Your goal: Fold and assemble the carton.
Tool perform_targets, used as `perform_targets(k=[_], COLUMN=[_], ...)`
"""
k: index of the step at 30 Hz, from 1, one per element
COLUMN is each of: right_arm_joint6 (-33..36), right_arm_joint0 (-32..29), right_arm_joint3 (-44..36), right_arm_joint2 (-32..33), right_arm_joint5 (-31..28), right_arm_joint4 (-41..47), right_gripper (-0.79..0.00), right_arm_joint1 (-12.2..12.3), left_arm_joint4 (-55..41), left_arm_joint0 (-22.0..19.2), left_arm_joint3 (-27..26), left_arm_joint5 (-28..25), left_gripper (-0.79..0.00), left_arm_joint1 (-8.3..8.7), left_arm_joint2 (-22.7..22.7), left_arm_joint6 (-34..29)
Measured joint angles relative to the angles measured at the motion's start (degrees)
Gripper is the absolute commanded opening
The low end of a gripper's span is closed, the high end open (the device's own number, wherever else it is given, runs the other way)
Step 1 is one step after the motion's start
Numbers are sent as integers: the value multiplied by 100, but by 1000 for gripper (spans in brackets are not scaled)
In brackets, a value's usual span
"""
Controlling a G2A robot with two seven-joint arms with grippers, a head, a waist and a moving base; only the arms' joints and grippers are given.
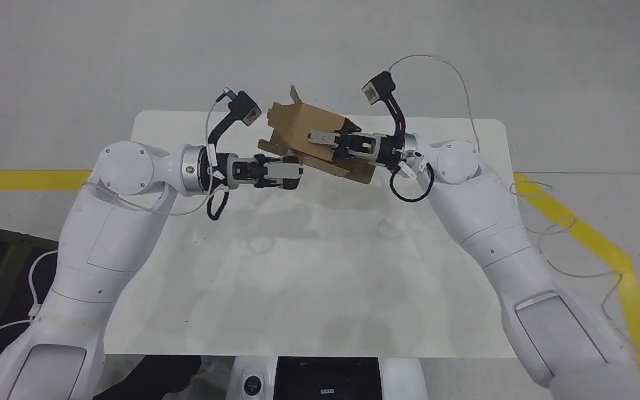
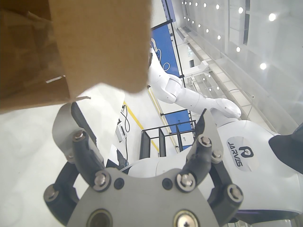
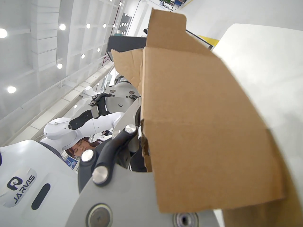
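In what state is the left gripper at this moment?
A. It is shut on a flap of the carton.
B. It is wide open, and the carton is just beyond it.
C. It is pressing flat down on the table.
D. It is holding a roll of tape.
B: in the left wrist view the left gripper stands wide open, and the carton lies just ahead of it, not clamped.
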Motion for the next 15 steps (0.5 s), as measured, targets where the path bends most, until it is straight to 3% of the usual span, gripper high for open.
perform_targets(k=[9, 15], right_arm_joint6=[722, 1382], right_arm_joint0=[-107, -177], right_arm_joint3=[213, -17], right_arm_joint2=[520, 799], right_arm_joint5=[119, 359], right_arm_joint4=[96, 152], right_gripper=[-785, -785], right_arm_joint1=[212, 362], left_arm_joint4=[172, 1105], left_arm_joint0=[-129, -163], left_arm_joint3=[433, 701], left_arm_joint5=[-90, -212], left_gripper=[0, 0], left_arm_joint1=[68, 100], left_arm_joint2=[-371, -319], left_arm_joint6=[95, 439])
